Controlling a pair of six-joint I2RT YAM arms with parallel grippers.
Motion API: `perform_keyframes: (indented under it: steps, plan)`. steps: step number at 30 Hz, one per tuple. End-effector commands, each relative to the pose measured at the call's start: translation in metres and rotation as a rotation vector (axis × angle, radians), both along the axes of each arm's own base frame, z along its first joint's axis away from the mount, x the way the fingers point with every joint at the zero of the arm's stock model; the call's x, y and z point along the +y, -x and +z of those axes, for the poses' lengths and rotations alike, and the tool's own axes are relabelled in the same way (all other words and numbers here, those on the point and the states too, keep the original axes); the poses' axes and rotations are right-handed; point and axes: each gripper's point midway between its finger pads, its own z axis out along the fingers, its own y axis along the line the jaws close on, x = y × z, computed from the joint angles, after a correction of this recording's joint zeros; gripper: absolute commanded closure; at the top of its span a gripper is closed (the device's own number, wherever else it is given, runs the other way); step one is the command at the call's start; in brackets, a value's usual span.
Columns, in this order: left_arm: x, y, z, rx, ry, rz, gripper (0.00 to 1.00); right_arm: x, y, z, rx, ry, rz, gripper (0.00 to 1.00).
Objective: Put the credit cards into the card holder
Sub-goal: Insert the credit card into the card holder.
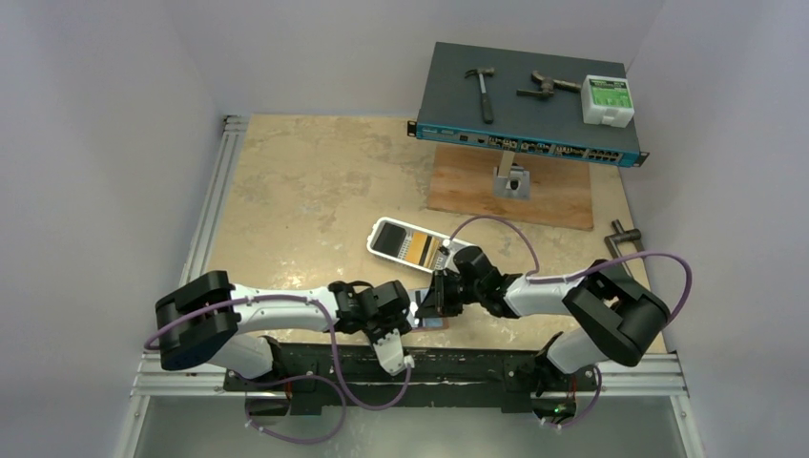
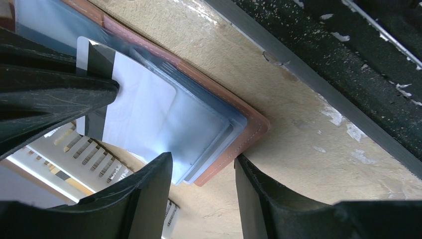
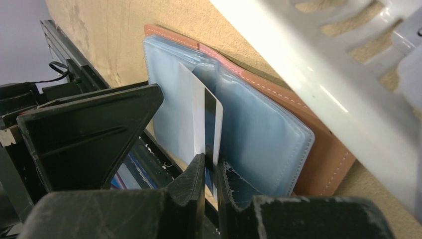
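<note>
The reddish-brown card holder (image 2: 249, 134) lies open near the table's front edge, its clear sleeves (image 3: 259, 129) facing up; it also shows in the top view (image 1: 434, 323). My right gripper (image 3: 211, 172) is shut on a white credit card with a black stripe (image 3: 206, 119), held on edge with its far end in a sleeve. That card also shows in the left wrist view (image 2: 134, 104). My left gripper (image 2: 201, 172) is open, its fingertips either side of the holder's corner. Black and orange-yellow cards (image 1: 405, 244) lie in a white tray (image 1: 377, 232).
The white tray's rim (image 3: 323, 69) stands just behind the holder. The black front rail (image 2: 323, 55) runs close beside it. At the back are a blue box (image 1: 529, 95) with hammers on it, a wooden board (image 1: 510, 186) and a metal handle (image 1: 625, 234).
</note>
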Motion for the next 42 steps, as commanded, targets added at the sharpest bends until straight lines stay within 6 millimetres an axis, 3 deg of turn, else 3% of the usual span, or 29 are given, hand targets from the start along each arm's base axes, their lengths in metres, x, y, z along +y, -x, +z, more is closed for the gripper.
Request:
perform_keyframes:
  steps: [1, 4, 11, 24, 32, 42]
  plan:
    - [0.005, 0.012, -0.013, 0.055, 0.002, 0.014, 0.51, -0.008, 0.006, -0.015, 0.014, 0.099, 0.033, 0.92]
    - [-0.001, 0.005, -0.008, 0.017, 0.050, 0.045, 0.52, -0.003, 0.004, -0.011, -0.005, 0.105, 0.035, 0.85]
    - [-0.017, -0.013, 0.004, -0.066, 0.195, 0.132, 0.52, 0.007, 0.003, -0.005, -0.028, 0.129, 0.040, 0.77]
    - [0.001, -0.012, 0.001, -0.091, 0.205, 0.164, 0.52, -0.009, 0.001, 0.014, -0.091, 0.212, 0.018, 0.48]
    - [0.002, -0.012, 0.006, -0.093, 0.222, 0.179, 0.52, -0.008, -0.006, 0.019, -0.104, 0.236, 0.010, 0.46]
    - [-0.016, -0.012, 0.008, -0.103, 0.279, 0.106, 0.53, 0.004, -0.018, 0.023, -0.125, 0.242, 0.014, 0.47]
